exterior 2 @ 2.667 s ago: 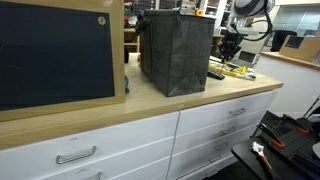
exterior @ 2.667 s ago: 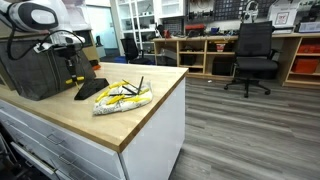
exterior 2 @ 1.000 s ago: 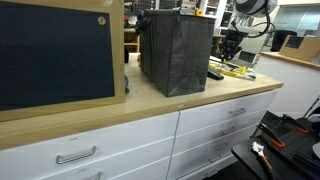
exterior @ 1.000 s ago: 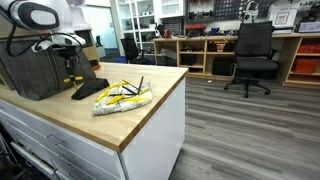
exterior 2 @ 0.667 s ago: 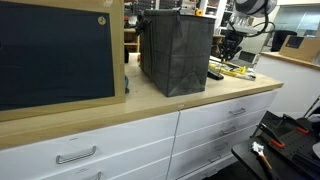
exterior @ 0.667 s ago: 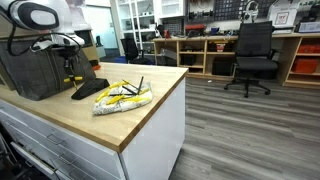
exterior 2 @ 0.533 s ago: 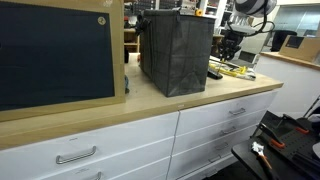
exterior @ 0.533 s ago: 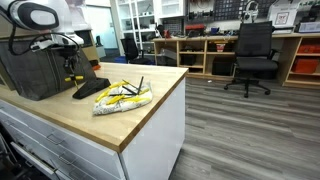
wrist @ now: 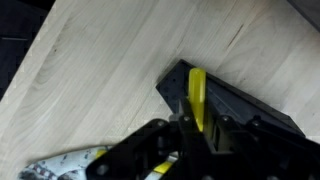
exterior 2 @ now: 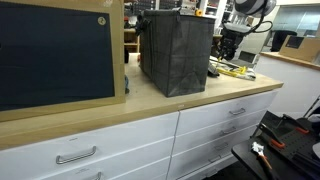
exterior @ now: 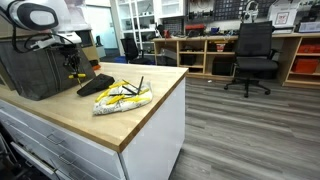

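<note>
1. Exterior views both show a long wooden countertop [exterior: 150, 115] over white drawers [exterior 2: 120, 140]. An office floor and a black desk chair [exterior: 252, 55] lie beyond it.
2. A tall dark grey fabric bin [exterior: 35, 70] stands on the counter at the robot's end. It fills the middle of an exterior view [exterior 2: 175, 55].
3. The robot arm [exterior: 35, 15], white with black joints, reaches down just beside the bin.
4. A crumpled white and yellow bundle [exterior: 122, 97] lies on the wood near the arm, apart from the bin. A corner of it shows in the wrist view [wrist: 60, 163].
5. A flat black tool [exterior: 96, 83] sits tilted between the bin and the bundle, just under the gripper. In the wrist view [wrist: 235, 105] it lies slantwise over bare wood.
6. The gripper [exterior: 72, 65] hangs over the tool's near end. In the wrist view [wrist: 195, 128] its jaws stand narrow, pinched on a separate small yellow tool [wrist: 197, 95].
7. Change: compared with a second ago, the yellow tool has shifted a little up, along with the gripper. That suggests the pinch is carrying it. Whether the black tool's far end is clear of the wood, I cannot tell.
</note>
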Controlling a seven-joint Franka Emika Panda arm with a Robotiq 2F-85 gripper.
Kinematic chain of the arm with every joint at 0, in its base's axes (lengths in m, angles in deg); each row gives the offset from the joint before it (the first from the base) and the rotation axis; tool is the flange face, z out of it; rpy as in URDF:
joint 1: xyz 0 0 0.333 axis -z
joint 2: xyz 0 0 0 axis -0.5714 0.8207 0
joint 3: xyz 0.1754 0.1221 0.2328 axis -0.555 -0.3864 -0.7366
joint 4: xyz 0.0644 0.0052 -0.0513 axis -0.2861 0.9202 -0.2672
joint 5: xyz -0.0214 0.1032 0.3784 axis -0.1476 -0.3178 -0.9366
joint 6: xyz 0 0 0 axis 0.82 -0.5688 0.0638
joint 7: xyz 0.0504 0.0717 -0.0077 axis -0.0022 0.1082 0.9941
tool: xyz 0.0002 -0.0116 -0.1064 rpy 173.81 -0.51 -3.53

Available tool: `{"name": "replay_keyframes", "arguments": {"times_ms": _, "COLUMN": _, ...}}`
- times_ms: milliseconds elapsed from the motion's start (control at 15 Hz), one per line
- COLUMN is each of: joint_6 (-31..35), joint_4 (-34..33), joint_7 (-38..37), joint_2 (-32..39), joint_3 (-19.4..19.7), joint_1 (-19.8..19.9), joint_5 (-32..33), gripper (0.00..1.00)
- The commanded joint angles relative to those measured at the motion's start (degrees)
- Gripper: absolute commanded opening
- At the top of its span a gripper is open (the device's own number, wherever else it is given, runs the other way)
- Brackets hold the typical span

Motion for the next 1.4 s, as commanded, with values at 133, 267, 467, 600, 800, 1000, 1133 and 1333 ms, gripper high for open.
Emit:
{"name": "replay_keyframes", "arguments": {"times_ms": 133, "joint_6": -1.0, "joint_4": 2.7, "joint_7": 4.0, "joint_2": -2.9, "joint_3": -1.3, "joint_1": -0.7, "joint_5": -2.1, "gripper": 0.04}}
{"name": "replay_keyframes", "arguments": {"times_ms": 267, "joint_6": -3.4, "joint_4": 3.0, "joint_7": 10.4, "joint_2": -3.8, "joint_3": -1.8, "joint_1": -0.3, "joint_5": -2.6, "gripper": 0.04}}
{"name": "replay_keyframes", "arguments": {"times_ms": 467, "joint_6": -8.1, "joint_4": 2.7, "joint_7": 17.1, "joint_2": -5.3, "joint_3": -1.1, "joint_1": 0.3, "joint_5": -1.2, "gripper": 0.04}}
{"name": "replay_keyframes", "arguments": {"times_ms": 600, "joint_6": -11.4, "joint_4": 2.3, "joint_7": 20.5, "joint_2": -6.3, "joint_3": -0.6, "joint_1": 0.7, "joint_5": -0.6, "gripper": 0.04}}
{"name": "replay_keyframes", "arguments": {"times_ms": 800, "joint_6": -14.6, "joint_4": 1.7, "joint_7": 25.0, "joint_2": -7.1, "joint_3": 0.0, "joint_1": 1.3, "joint_5": 0.1, "gripper": 0.04}}
{"name": "replay_keyframes", "arguments": {"times_ms": 1000, "joint_6": -16.9, "joint_4": 1.3, "joint_7": 30.4, "joint_2": -7.1, "joint_3": -0.3, "joint_1": 1.5, "joint_5": 1.8, "gripper": 0.04}}
{"name": "replay_keyframes", "arguments": {"times_ms": 1133, "joint_6": -19.1, "joint_4": 0.9, "joint_7": 33.9, "joint_2": -6.4, "joint_3": -0.5, "joint_1": 1.2, "joint_5": 4.0, "gripper": 0.04}}
{"name": "replay_keyframes", "arguments": {"times_ms": 1333, "joint_6": -21.4, "joint_4": 0.3, "joint_7": 37.9, "joint_2": -6.0, "joint_3": -0.9, "joint_1": 0.8, "joint_5": 8.2, "gripper": 0.04}}
